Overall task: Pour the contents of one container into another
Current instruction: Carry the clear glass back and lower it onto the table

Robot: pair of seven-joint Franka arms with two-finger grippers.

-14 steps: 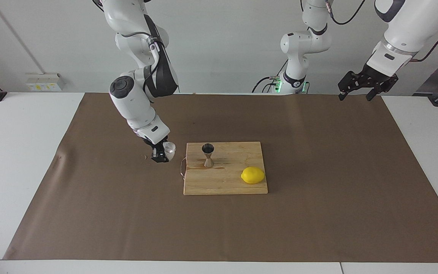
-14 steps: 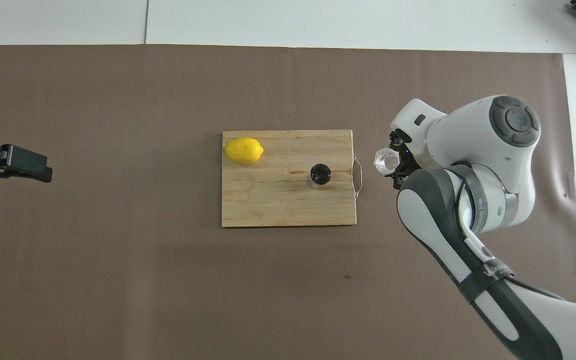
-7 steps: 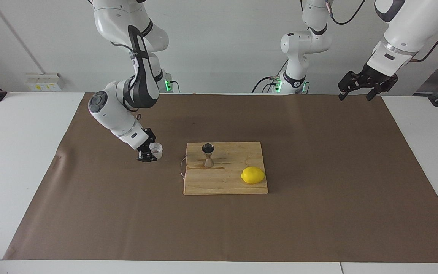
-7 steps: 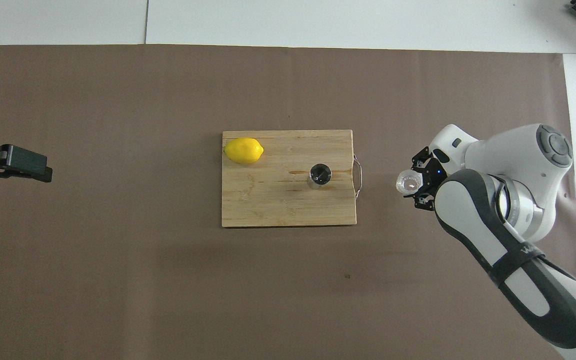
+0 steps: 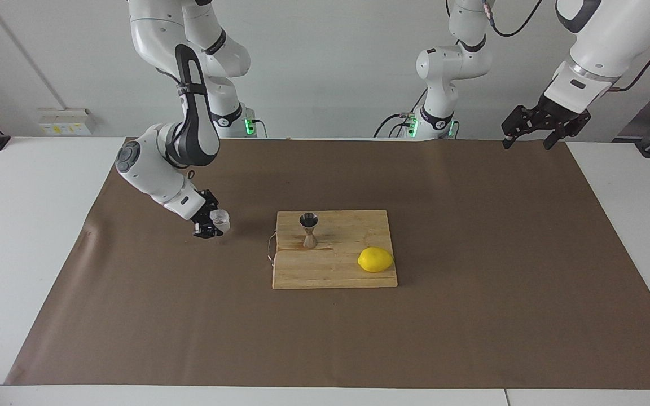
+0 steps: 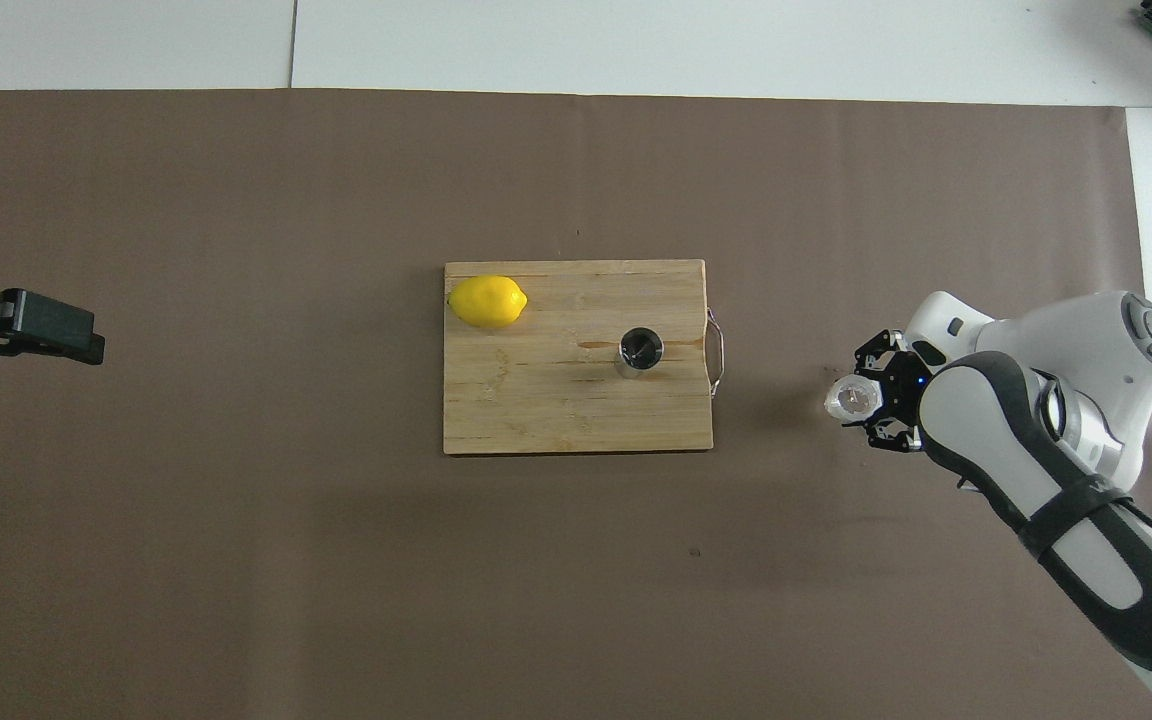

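My right gripper (image 5: 212, 224) is pinching the one clear faceted glass tumbler (image 5: 220, 221) over brown paper beside the board. One hourglass steel jigger (image 5: 308, 229) stands on the wooden cutting board (image 5: 334, 270) with one bumpy yellow lemon (image 5: 375, 259). My left gripper (image 5: 531, 137) hangs spread at its end.

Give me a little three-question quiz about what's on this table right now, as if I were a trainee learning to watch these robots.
1. True or false: the jigger stands upright on the cutting board.
2. What is the right gripper holding?
A. the lemon
B. the glass tumbler
C. nothing
3. Fill in: the left gripper waits, open, above the table's edge at the ____ arm's end.

Key
1. True.
2. B; the gripper is shut on the tumbler over the brown paper, beside the board at the right arm's end.
3. left.
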